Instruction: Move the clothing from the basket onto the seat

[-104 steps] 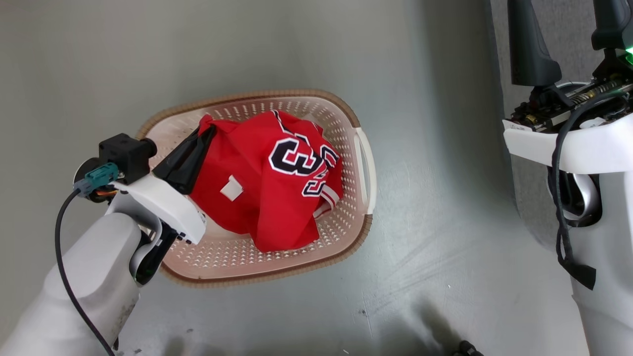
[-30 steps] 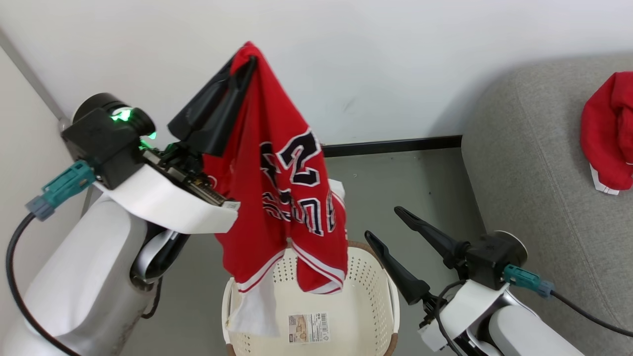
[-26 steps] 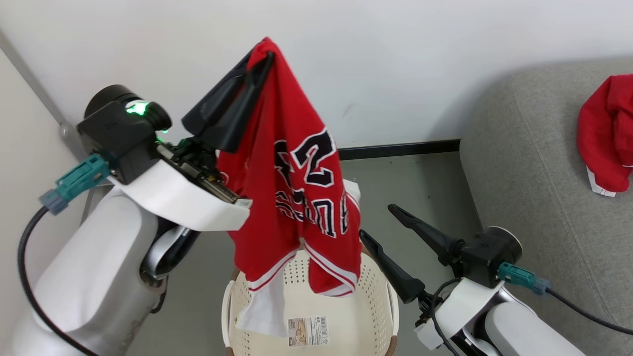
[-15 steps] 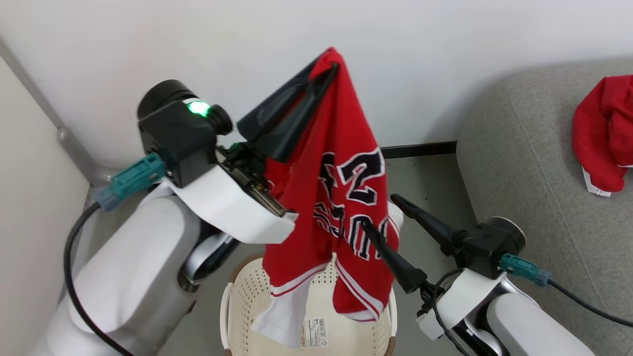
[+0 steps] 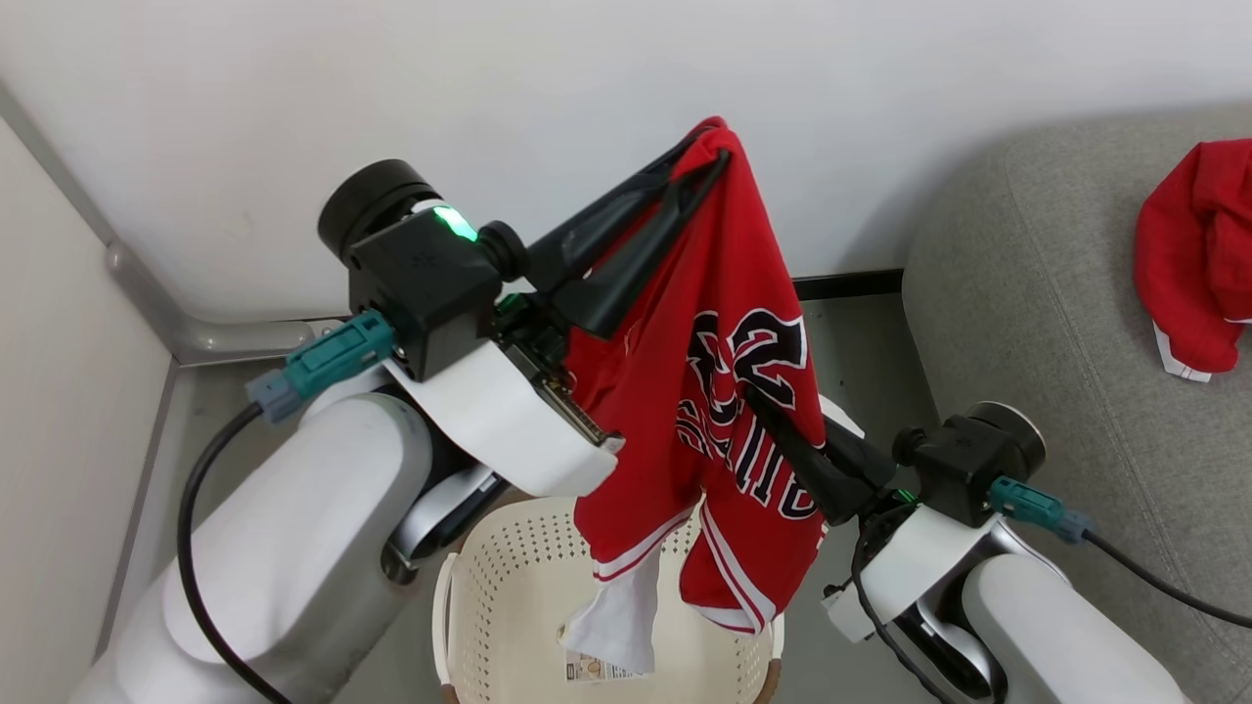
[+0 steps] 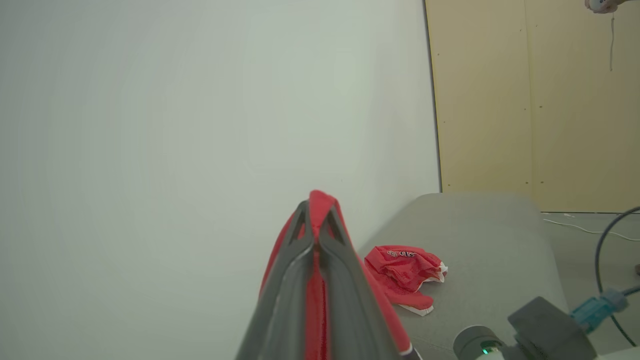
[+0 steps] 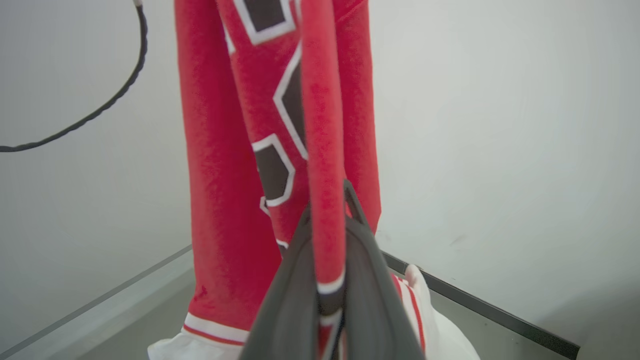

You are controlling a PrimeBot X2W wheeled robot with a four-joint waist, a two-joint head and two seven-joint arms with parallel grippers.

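Note:
The red jersey (image 5: 729, 323) with navy-and-white lettering hangs in the air above the cream basket (image 5: 499, 587). My left gripper (image 5: 712, 147) is shut on its top fold, and the left wrist view shows red cloth pinched between its dark fingers (image 6: 300, 250). My right gripper (image 5: 763, 401) is shut on a fold halfway down the jersey (image 7: 225, 150); the right wrist view shows that fold running between its fingers (image 7: 292, 300). A second red garment (image 5: 1188, 254) lies bunched on the grey seat (image 5: 1037, 313), also seen as the garment (image 6: 405, 270) on the seat (image 6: 490, 235).
A white wall stands close behind the jersey, with a dark baseboard (image 5: 846, 284) and grey floor below. A pale wall corner and pipe (image 5: 176, 332) are at the left. A tan panel (image 6: 530, 100) stands beyond the seat. A paper label (image 5: 597, 670) lies in the basket's bottom.
My right gripper has shut on the hanging jersey; it stood open beside it before. My left arm has carried the jersey's top to the right, toward the seat.

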